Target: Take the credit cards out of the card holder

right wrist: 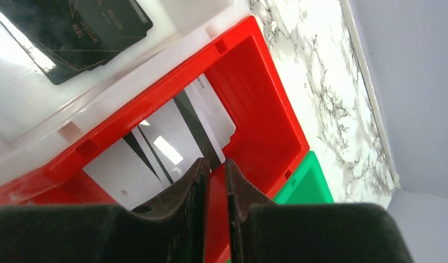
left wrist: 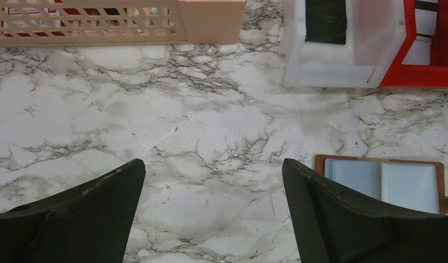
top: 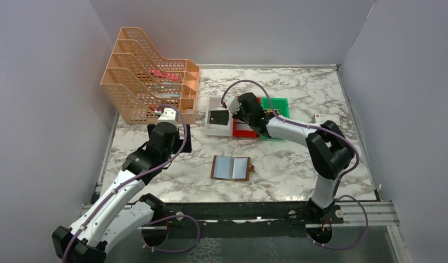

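Note:
The brown card holder [top: 231,167] lies open on the marble, its pale blue sleeves facing up, and it also shows at the right edge of the left wrist view [left wrist: 383,178]. White credit cards with a dark stripe [right wrist: 166,145] lie flat in the red bin [right wrist: 260,104]. A black credit card [right wrist: 73,33] rests in the white bin [top: 219,130]. My right gripper [right wrist: 213,164] hangs over the red bin [top: 244,130], its jaws a narrow gap apart with only red floor between them. My left gripper [left wrist: 213,170] hovers wide open above bare marble, left of the holder.
An orange mesh file rack [top: 147,76] stands at the back left, close to my left arm. A green bin [top: 276,106] sits right of the red one. A small white box with a red mark [top: 325,118] lies at the right. Grey walls enclose the table.

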Robot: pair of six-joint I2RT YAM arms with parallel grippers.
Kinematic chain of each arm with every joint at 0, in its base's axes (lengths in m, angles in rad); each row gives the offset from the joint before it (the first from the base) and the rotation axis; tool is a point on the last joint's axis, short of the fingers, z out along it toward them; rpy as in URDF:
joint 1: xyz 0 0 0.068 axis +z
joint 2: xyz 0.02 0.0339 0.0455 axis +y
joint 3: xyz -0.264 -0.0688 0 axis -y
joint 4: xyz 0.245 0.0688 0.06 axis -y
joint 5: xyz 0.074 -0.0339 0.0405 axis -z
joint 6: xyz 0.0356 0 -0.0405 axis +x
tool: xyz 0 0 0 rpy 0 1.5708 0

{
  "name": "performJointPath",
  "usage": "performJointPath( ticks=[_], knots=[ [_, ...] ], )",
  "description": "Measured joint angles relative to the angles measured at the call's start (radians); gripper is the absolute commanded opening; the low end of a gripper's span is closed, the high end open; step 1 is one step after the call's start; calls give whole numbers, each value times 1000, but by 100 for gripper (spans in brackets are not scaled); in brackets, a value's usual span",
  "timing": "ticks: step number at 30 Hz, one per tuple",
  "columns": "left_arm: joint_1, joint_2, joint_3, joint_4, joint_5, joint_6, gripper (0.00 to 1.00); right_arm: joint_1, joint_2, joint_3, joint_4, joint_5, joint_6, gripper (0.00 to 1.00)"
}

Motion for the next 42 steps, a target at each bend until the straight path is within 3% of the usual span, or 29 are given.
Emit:
performJointPath(
  ticks=[5, 9, 15, 19, 22, 27, 31, 36, 42],
  knots=[
    [0, 4, 0, 0, 3, 0, 99, 0, -89, -24, -52, -32, 98, 22],
    [1, 8, 0, 0, 6, 0, 99, -1, -208, -43, -104, -134, 273, 24],
    [11, 17, 0, 0, 6, 0, 99, 0, -465, -247, -7, -474, 684, 31],
    [21, 18, 0, 0, 6, 0, 99, 103, -505, -396, 60, -528, 927, 38],
    [29, 18, 0, 0, 6, 0, 99, 241, -468, -418, 20, -452, 1033, 49],
    [49, 18, 0, 0, 5, 2, 99, 437, -412, -396, -56, -224, 1171, 55],
    [69, 18, 0, 0, 4, 3, 99, 550, -290, -265, -202, -1, 1275, 58],
    [89, 16, 0, 0, 3, 3, 99, 592, -193, -175, -288, 147, 1357, 65],
    [95, -11, 0, 0, -2, 3, 99, 589, -87, -109, -354, 222, 1394, 69]
  ],
)
